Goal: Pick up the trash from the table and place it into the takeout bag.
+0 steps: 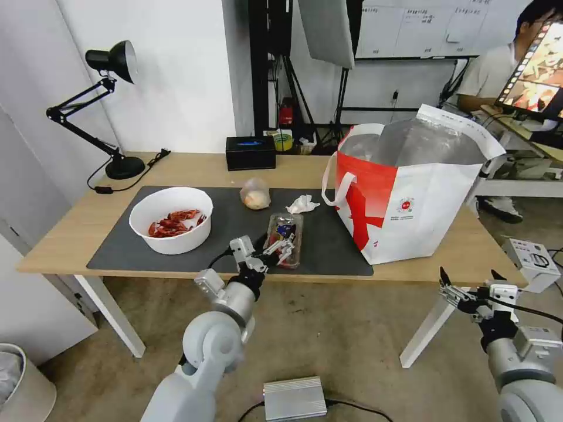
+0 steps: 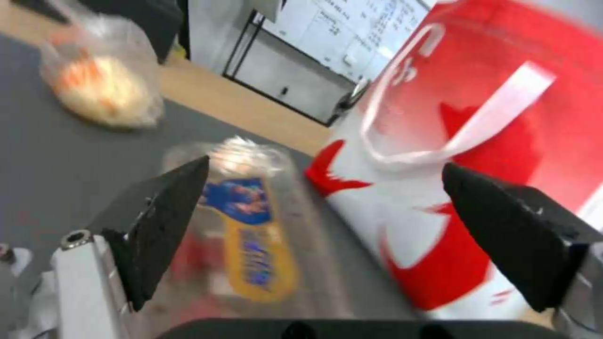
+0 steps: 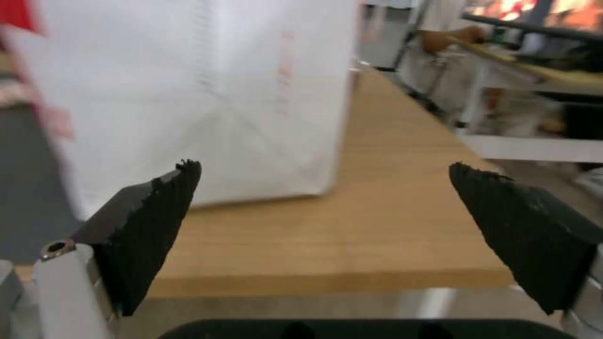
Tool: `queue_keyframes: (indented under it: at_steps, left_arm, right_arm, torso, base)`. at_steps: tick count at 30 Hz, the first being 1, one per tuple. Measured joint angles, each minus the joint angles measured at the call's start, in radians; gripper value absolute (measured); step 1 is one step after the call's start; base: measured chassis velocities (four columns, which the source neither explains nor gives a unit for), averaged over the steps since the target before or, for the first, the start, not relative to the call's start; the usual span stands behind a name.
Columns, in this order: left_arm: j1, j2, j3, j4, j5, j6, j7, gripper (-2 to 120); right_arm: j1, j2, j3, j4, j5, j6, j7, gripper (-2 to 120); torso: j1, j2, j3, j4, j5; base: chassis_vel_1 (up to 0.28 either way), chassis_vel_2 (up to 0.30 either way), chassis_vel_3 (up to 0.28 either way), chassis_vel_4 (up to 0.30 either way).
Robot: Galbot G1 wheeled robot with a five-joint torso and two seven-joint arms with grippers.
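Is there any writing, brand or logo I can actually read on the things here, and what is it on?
None can be read.
takeout bag: small round red logo with tiny print under it, too small to read.
clamshell tray: blue and yellow label, too blurred to read.
whiteboard behind: handwriting, too small to read.
black tissue box: blue mark, no readable text.

left claw (image 1: 271, 249) reaches forward, fingers spread wide; right claw (image 1: 469, 280) hangs low, also spread.
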Motion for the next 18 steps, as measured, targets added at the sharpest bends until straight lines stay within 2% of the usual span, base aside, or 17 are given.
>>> queue_keyframes:
  at_steps: [3,4,6,7,9,10,12,14,16,18]
  left_arm:
    - [0.0,0.0,0.0,0.0,0.0,0.0,0.0,100]
    - [-0.019,0.023,-0.004,0.061,0.164,-0.016,0.071,89]
    - [-0.02,0.029,-0.009,0.082,0.244,-0.032,0.11,81]
    - [-0.02,0.029,-0.009,0.082,0.244,-0.032,0.11,81]
    - [-0.021,0.032,-0.013,0.094,0.299,-0.045,0.135,71]
    - [-0.021,0.032,-0.013,0.094,0.299,-0.045,0.135,71]
    - [-0.019,0.034,-0.012,0.096,0.334,-0.052,0.151,59]
    - [-0.019,0.035,-0.011,0.096,0.346,-0.055,0.155,57]
    - [-0.016,0.042,-0.01,0.096,0.385,-0.066,0.175,44]
    - [-0.015,0.046,-0.009,0.095,0.395,-0.07,0.18,40]
  right_arm:
    - [0.0,0.0,0.0,0.0,0.0,0.0,0.0,100]
    - [0.009,-0.006,-0.056,0.041,0.122,0.009,-0.037,100]
    - [0.024,-0.011,-0.086,0.057,0.171,0.004,-0.04,100]
    - [0.024,-0.011,-0.086,0.057,0.171,0.004,-0.04,100]
    - [0.049,-0.019,-0.124,0.069,0.224,-0.002,-0.04,100]
    - [0.049,-0.019,-0.124,0.069,0.224,-0.002,-0.04,100]
    - [0.091,-0.03,-0.169,0.077,0.295,-0.015,-0.029,100]
    - [0.107,-0.033,-0.183,0.077,0.317,-0.022,-0.022,100]
    - [0.168,-0.04,-0.228,0.077,0.404,-0.045,0.009,100]
    - [0.189,-0.04,-0.244,0.075,0.438,-0.052,0.019,100]
  torso:
    - [0.0,0.0,0.0,0.0,0.0]
    - [0.0,0.0,0.0,0.0,-0.0002]
    - [0.0,0.0,0.0,0.0,-0.0001]
    - [0.0,0.0,0.0,0.0,-0.0001]
    - [0.0,0.0,0.0,0.0001,-0.0002]
    - [0.0,0.0,0.0,0.0001,-0.0002]
    - [0.0,0.0,0.0,0.0001,-0.0002]
    - [0.0,0.0,0.0,0.0001,-0.0002]
    - [0.0,0.0,0.0,0.0001,-0.0002]
    - [0.0,0.0,0.0,0.0002,-0.0002]
  base:
    - [0.0,0.0,0.0,0.0]
    - [0.0,0.0,0.0,0.0]
    - [0.0,0.0,0.0,0.0]
    - [0.0,0.0,0.0,0.0]
    - [0.0,0.0,0.0,0.0]
    - [0.0,0.0,0.0,0.0]
    - [0.0,0.0,0.0,0.0]
    - [0.0,0.0,0.0,0.0]
    - [0.0,0.0,0.0,0.0]
    - [0.0,0.0,0.0,0.0]
